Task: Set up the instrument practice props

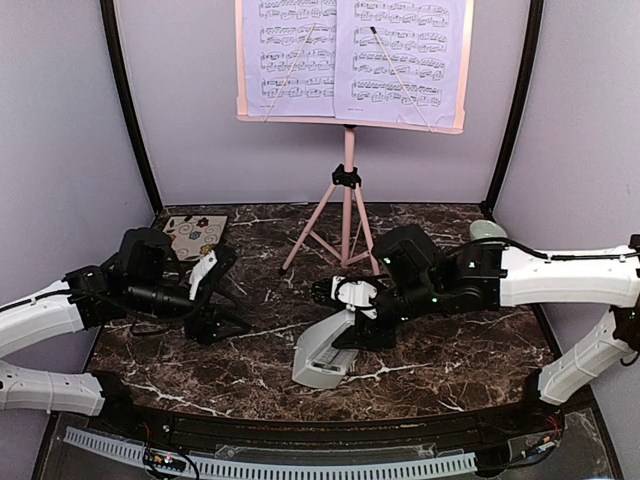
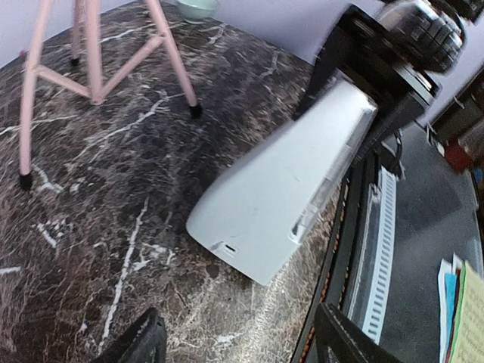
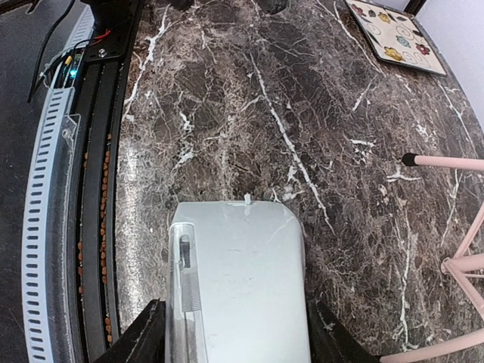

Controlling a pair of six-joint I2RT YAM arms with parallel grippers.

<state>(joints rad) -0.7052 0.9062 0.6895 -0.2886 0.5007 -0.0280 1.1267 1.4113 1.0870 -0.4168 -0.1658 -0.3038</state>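
Note:
The pink music stand (image 1: pixel 348 195) stands on its tripod at the back middle, with two white sheet-music pages (image 1: pixel 290 55) (image 1: pixel 402 55) on its desk. My right gripper (image 1: pixel 362 318) is shut on the narrow end of the white metronome (image 1: pixel 325 352). It holds the metronome slanted, wide base low towards the table's front. In the right wrist view the metronome (image 3: pixel 238 287) fills the gap between my fingers (image 3: pixel 144 336). My left gripper (image 1: pixel 215 298) is open and empty, left of the metronome (image 2: pixel 280 181). The stand's legs show in the left wrist view (image 2: pixel 94 60).
A floral square tile (image 1: pixel 193 235) lies at the back left, behind my left arm. A small pale green bowl (image 1: pixel 487 230) sits at the back right, by my right arm. The table's front edge with a black rail (image 3: pixel 91 189) runs close to the metronome.

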